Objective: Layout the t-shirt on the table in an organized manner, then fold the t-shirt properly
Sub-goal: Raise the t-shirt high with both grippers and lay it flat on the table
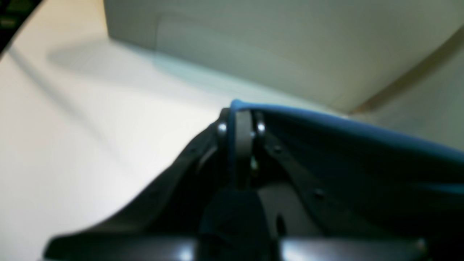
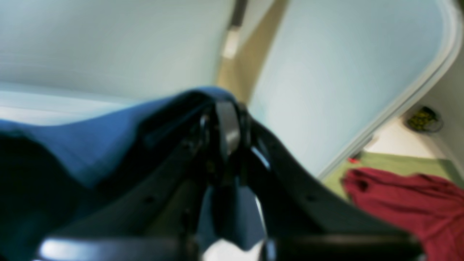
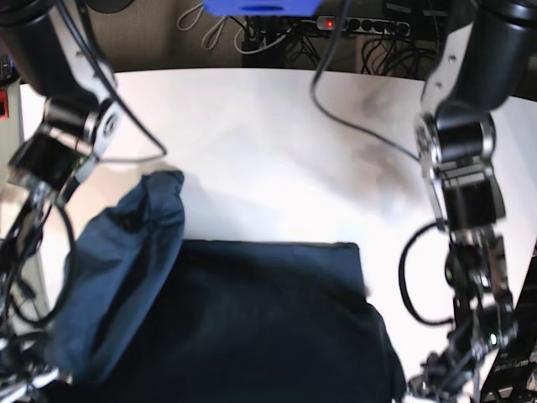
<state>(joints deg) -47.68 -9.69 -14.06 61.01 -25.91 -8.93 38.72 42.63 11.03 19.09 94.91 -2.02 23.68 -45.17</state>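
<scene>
The dark navy t-shirt point(image 3: 252, 319) is held up over the white table point(image 3: 268, 143) at the near side, its body spread out and one part bunched and folded over at the left point(image 3: 126, 260). In the left wrist view my left gripper point(image 1: 242, 121) is shut on a blue edge of the t-shirt point(image 1: 362, 145), which stretches away to the right. In the right wrist view my right gripper point(image 2: 226, 117) is shut on another edge of the t-shirt point(image 2: 90, 141), which drapes to the left. Both wrist views are blurred. In the base view both grippers are hidden at the bottom edge.
The left arm point(image 3: 466, 185) stands at the base view's right, the right arm point(image 3: 59, 143) at its left. Cables and a power strip point(image 3: 369, 25) lie behind the table. A red cloth point(image 2: 406, 203) lies on the green floor past the table's curved edge point(image 2: 409, 98).
</scene>
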